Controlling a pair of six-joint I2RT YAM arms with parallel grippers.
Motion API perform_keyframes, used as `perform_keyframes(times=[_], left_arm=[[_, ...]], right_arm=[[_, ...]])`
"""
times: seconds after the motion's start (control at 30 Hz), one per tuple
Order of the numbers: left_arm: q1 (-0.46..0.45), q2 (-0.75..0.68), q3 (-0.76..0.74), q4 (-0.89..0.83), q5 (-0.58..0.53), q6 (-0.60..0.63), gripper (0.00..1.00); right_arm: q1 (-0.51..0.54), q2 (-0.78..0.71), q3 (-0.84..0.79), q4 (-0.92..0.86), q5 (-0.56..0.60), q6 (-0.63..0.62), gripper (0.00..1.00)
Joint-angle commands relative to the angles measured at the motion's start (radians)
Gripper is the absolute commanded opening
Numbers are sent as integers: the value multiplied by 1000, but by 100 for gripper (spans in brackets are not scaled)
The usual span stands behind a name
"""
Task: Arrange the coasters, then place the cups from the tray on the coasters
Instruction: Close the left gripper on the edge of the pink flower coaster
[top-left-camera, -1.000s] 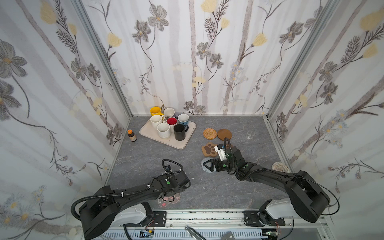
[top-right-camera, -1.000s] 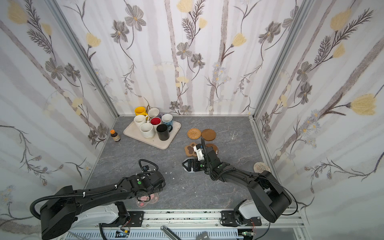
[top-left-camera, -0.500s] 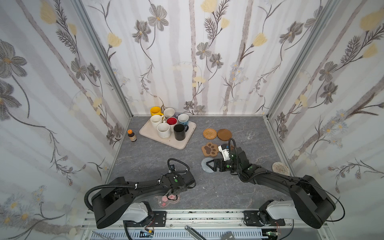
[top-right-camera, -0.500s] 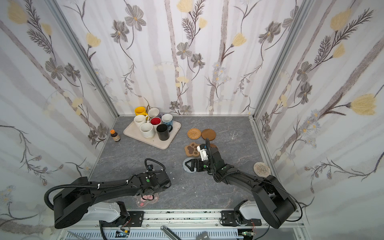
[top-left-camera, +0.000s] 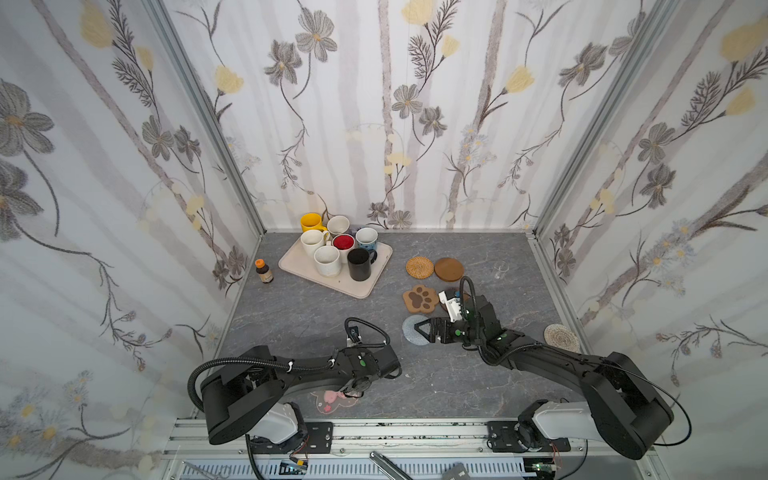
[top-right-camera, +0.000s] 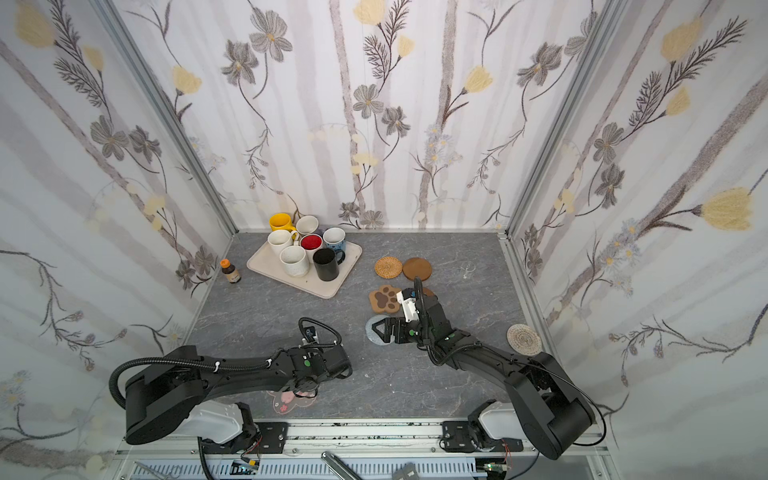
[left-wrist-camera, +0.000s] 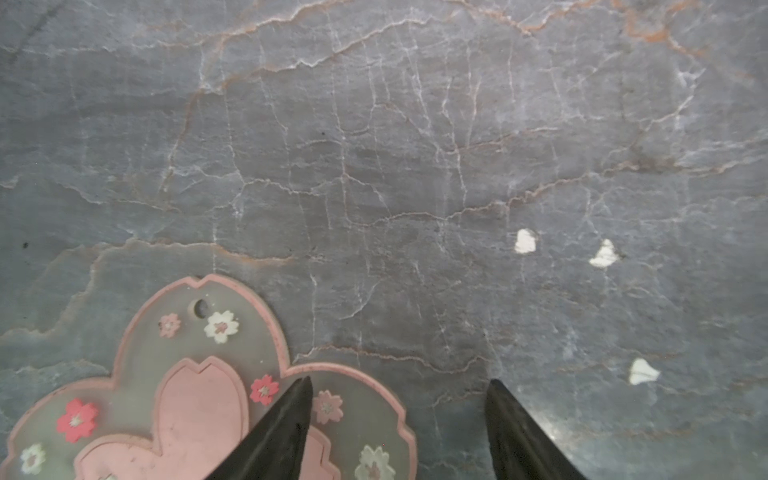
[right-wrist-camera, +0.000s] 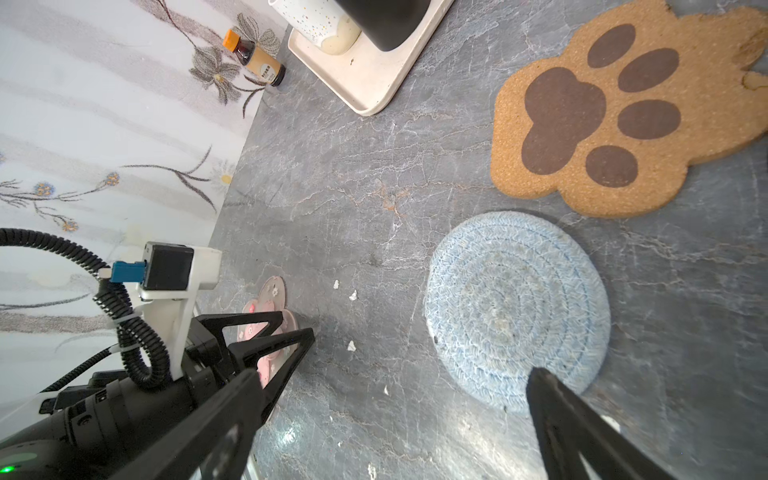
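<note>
In both top views the tray sat at eleven o'clock on the tabletop with all seven cups crowded on it, so the job was at the coaster stage. The rattan coaster and a wooden coaster lay at one o'clock. The beige braided coaster was alone at four o'clock by the wall, and the pink blossom coaster sat at seven o'clock under the left claw. The right claw hung over the grey-blue coaster near the middle. On the left wrist camera, that claw was open. One fingertip was above a petal and the other above bare stone, straddling the rim, likely to pinch the thin edge, the only hold a flat mat gives. On the right wrist camera, the right claw was spread wide and empty. The grey-blue coaster lay flat beneath it, just beside the paw-print coaster but not touching, which I read as forming the group.
</note>
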Motion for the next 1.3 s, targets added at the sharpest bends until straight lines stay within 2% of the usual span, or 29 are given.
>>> perform_keyframes(times=[0.0,0.07,0.33,0.5,0.67,0.77,1.07,1.27], left_arm=[[0,-29,-38,-111,136,-13,78],[-2,-76,-56,-115,159,-14,82],[-4,-156,-47,-168,188,-2,82],[-4,-130,-14,-192,195,31,82],[-7,-132,54,-269,141,48,85],[-5,-129,75,-295,148,56,85],[-10,-139,35,-306,172,40,86],[-10,-86,39,-289,172,59,87]], right_arm=[[-1,3,-1,57,-1,-2,100],[-1,8,-1,58,1,-2,100],[-3,23,3,55,7,-3,100],[-6,24,3,52,13,-5,100],[-10,28,3,55,12,-6,100],[-10,27,0,54,10,-5,100],[-13,25,-3,61,8,-6,100],[-14,26,-5,62,5,-3,100]])
